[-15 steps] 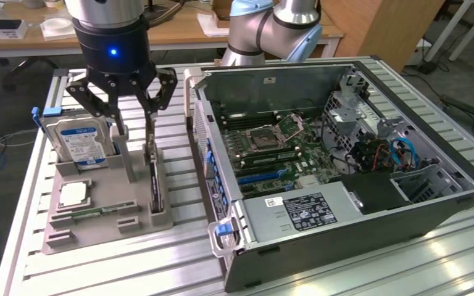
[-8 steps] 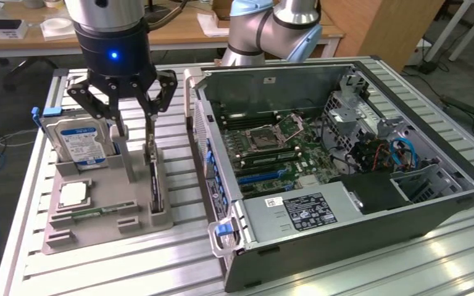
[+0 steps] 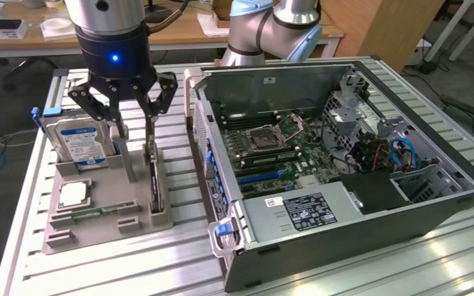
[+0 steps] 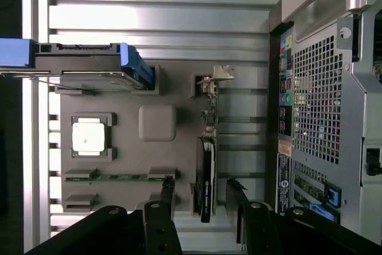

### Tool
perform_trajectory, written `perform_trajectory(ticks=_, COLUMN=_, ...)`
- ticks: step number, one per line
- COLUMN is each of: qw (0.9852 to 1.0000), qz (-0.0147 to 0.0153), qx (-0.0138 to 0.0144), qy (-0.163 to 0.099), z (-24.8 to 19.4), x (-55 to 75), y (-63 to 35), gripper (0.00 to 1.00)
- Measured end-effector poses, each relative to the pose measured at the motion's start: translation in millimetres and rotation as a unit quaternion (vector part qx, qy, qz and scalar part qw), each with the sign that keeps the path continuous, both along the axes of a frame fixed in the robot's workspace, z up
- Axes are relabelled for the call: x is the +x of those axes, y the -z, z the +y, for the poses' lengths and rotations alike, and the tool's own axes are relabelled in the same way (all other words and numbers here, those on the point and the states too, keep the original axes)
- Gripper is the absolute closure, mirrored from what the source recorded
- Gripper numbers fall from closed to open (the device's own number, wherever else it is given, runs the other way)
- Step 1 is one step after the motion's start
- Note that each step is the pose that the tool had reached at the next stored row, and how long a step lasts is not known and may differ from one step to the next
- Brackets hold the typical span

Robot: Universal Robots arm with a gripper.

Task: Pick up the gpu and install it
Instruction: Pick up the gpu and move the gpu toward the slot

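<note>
1. Grey plastic tray (image 3: 97, 231) lies on the ribbed metal table (image 3: 138, 265), at the exterior view's left. In its nearest part lie a green memory stick (image 3: 97, 213) and, just behind it, a CPU (image 3: 72, 194).
2. The gpu (image 3: 155, 185) stands on its long edge in a slot at the side of the tray that is next to the case. It is thin, black and upright, and it rests fully in the slot.
3. The gripper (image 4: 202, 188) hangs directly above the gpu. Its claw is spread wide, with one finger on each side of the card. In the wrist view there is a free gap between each finger and the card, so nothing is pinched.
4. A little farther, the hard drive (image 3: 81, 145) stands upright in the tray, beside the gripper and apart from it.
5. At the exterior view's right, the case (image 3: 434, 203) lies open with the motherboard (image 3: 278, 148) visible. I see no card in its blue slots (image 3: 261, 176).
6. Far behind stands a wooden desk (image 3: 187, 37).
7. My judgement: the task is at an early stage. The gripper is lined up over the gpu, but the grasp, the lift and the installing are not yet done.
</note>
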State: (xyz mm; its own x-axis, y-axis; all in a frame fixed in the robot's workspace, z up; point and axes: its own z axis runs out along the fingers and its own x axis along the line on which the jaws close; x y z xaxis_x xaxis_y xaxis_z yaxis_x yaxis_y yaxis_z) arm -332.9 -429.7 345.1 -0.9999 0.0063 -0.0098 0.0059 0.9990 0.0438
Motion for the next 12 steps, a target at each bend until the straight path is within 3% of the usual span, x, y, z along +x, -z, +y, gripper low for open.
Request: perform_trajectory(ticks=12, qw=1.0000, qz=0.0000, qx=0.0000, qy=0.000, z=0.0, x=0.0, y=4.7, gripper=0.53)
